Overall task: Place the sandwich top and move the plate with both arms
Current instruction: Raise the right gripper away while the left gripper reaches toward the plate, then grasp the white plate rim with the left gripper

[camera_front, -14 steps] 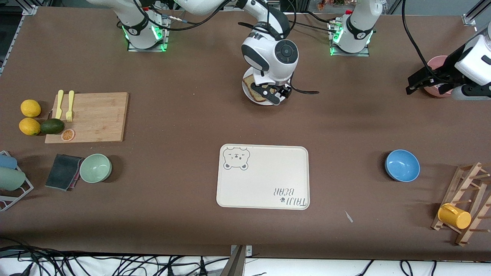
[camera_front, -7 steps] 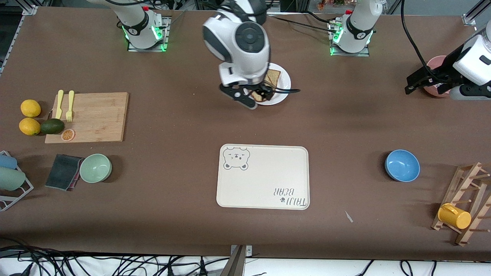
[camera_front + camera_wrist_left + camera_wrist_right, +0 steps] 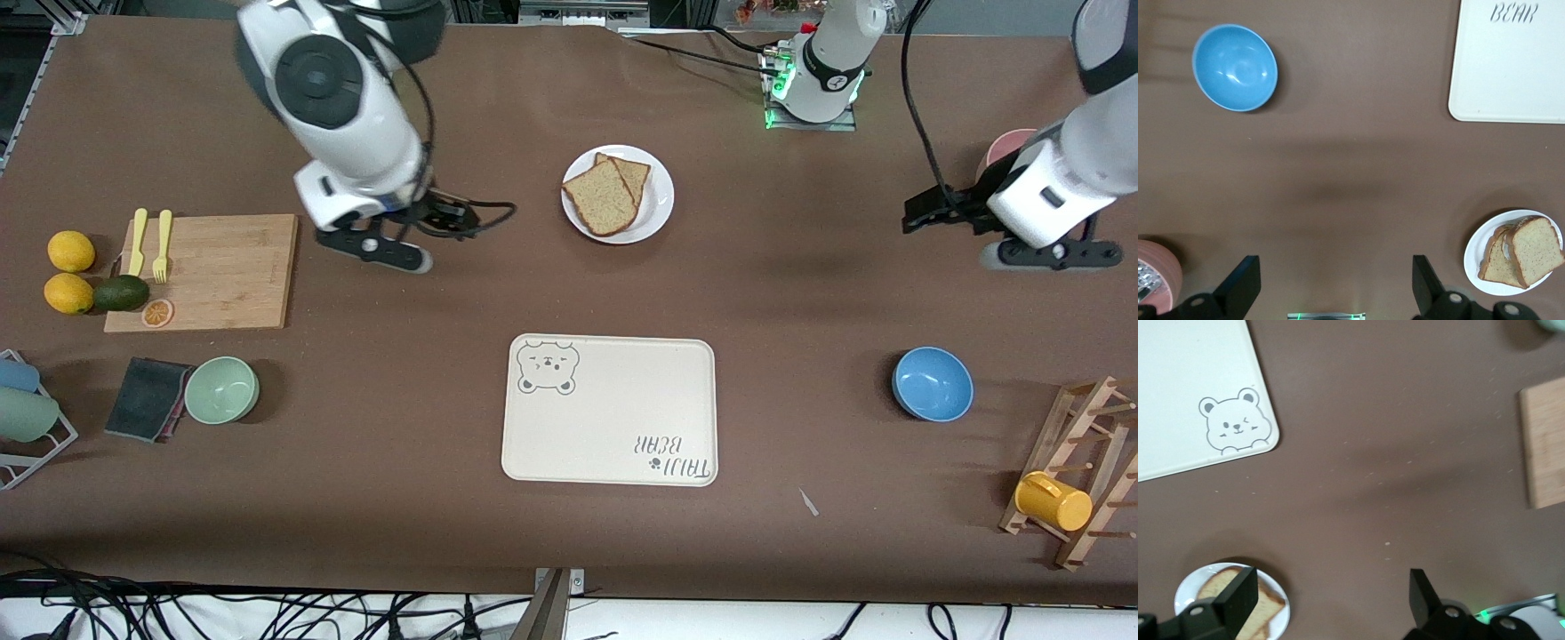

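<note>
Looking down at the table, I am seeing the sandwich top (image 3: 602, 197) lying on the plate (image 3: 656, 209), overlapping the narrower slice (image 3: 633, 175) beneath it, with nothing touching either. The plate is sitting at twelve o'clock from the bear tray (image 3: 610, 410), farther from the front camera. My right gripper (image 3: 391, 238) is hanging over bare tabletop at nine o'clock from the plate, well apart from it, between the plate and the cutting board (image 3: 203, 270); its fingers (image 3: 1238, 593) are standing spread wide and empty. My left gripper (image 3: 987, 233) is hanging over the table at three o'clock from the plate, near the pink bowl (image 3: 1005, 147), fingers (image 3: 1241, 285) likewise spread and holding nothing. Against half a second ago, the right gripper was hovering right over the plate's edge and is now swinging clear toward the right arm's end of the table, leaving both slices fully uncovered; the left gripper is shifting slightly inward toward the plate.
</note>
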Robot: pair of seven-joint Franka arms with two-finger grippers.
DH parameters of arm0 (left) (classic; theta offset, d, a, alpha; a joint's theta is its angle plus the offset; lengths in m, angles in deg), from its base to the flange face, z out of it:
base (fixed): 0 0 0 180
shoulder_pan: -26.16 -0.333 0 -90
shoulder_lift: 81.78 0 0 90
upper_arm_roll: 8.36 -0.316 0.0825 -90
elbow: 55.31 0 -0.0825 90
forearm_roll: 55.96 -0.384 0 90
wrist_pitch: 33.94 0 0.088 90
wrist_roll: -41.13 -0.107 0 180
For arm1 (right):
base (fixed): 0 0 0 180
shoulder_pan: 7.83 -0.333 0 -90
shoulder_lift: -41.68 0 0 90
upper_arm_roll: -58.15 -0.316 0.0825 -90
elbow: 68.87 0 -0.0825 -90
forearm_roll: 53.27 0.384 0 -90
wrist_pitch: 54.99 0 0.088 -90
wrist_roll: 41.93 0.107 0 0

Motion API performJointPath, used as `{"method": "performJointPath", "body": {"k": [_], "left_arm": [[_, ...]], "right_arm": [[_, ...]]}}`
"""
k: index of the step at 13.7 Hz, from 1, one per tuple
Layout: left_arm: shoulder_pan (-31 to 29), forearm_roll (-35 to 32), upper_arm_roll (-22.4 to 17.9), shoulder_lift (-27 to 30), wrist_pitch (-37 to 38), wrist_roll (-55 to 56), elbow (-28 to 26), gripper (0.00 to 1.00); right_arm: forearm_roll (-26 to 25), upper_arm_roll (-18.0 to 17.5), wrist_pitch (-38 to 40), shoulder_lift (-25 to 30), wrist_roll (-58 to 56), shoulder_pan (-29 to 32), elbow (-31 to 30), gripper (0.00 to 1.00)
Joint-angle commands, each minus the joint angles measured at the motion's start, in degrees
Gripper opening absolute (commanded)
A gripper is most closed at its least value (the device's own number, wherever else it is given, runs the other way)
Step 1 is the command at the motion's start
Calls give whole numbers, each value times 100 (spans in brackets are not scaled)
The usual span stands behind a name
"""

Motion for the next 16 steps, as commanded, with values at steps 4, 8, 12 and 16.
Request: {"method": "performJointPath", "body": {"k": [4,8,12,16], "left_arm": [[162,1085,41,-1457,-387,5,590,100],[198,1929,260,-1915,-984,-30,573,100],[154,2420,647,-2056,-1250,-1091,257,100],[23,3376,850,-2004,-1118,-2094,-313,100]], "right_arm": [[-59,-91,669,1152,-2193,1278,-361,100],[-59,-82,925,1670,-3469,2130,-361,100],[-59,339,1022,1812,-4148,2317,-317,100],[-68,428,1022,1672,-4123,2317,-300,100]]}}
